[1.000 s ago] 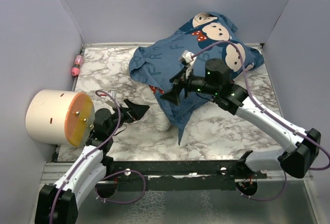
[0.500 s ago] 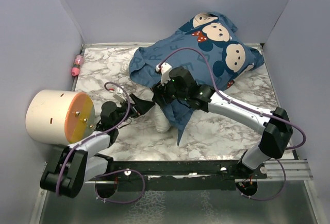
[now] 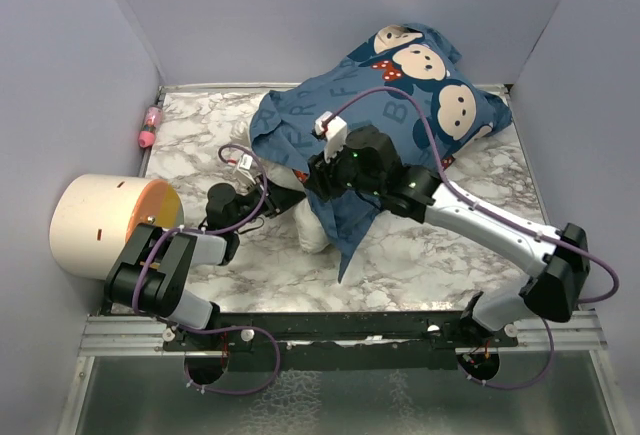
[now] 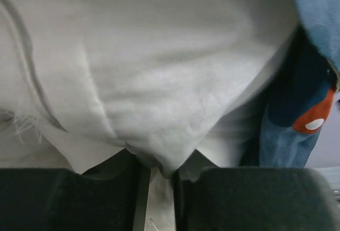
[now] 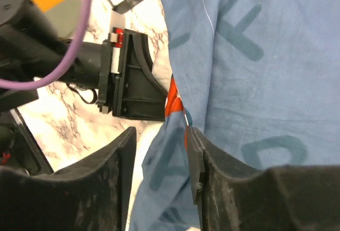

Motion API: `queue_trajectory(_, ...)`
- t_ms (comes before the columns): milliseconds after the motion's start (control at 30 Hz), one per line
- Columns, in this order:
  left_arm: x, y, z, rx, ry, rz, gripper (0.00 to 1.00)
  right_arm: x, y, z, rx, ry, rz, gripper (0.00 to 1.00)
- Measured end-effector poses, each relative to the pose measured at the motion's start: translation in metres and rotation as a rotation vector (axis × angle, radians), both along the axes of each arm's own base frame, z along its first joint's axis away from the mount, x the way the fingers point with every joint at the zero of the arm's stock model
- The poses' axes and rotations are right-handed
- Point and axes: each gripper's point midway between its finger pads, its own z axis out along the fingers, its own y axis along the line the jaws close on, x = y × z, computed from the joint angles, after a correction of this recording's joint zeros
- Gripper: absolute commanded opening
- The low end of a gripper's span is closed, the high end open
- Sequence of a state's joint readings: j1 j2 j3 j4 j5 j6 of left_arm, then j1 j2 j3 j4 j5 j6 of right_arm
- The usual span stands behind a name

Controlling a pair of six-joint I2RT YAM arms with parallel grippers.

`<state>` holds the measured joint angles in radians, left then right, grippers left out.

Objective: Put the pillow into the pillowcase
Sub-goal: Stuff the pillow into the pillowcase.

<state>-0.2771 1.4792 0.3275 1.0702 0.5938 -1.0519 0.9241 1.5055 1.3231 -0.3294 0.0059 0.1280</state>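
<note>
Your left hand [image 3: 284, 198] has just reached in from the side and is now pinched together on a fold of the pillow [image 3: 314, 238], whose bare white end pokes out of the pillowcase [image 3: 400, 95] mid-counter [image 3: 200, 145]. Your right hand [image 3: 320, 168] has swung over to the case's loose hem, fingers apart astride it. The case looks ready to be drawn over that last exposed end.

We log pale lavender flat wall panels [image 3: 300, 5] closing three sides. White-and-grey marble-patterned bench [image 3: 195, 135], evenly lit. Cream cylinder with orange end face [image 3: 100, 225] at the left; small pink bottle-like item [image 3: 150, 127] by the left wall.
</note>
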Motion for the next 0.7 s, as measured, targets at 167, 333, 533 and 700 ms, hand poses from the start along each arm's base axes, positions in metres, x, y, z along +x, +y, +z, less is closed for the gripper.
queue_trajectory(167, 0.001, -0.001, 0.006, 0.003, -0.026, -0.011, 0.00, -0.016, -0.013, 0.054, 0.099, -0.077, 0.031, 0.90)
queue_trajectory(333, 0.000, -0.006, 0.010, 0.014, -0.048, -0.027, 0.00, -0.020, -0.020, 0.072, 0.133, -0.106, 0.022, 0.96)
queue_trajectory(533, -0.002, -0.017, 0.016, 0.016, -0.067, -0.061, 0.00, -0.001, -0.013, -0.003, -0.021, -0.018, -0.038, 0.88)
queue_trajectory(700, -0.006, -0.022, 0.014, 0.031, -0.074, -0.083, 0.00, 0.012, -0.018, -0.049, -0.138, 0.018, -0.104, 0.13)
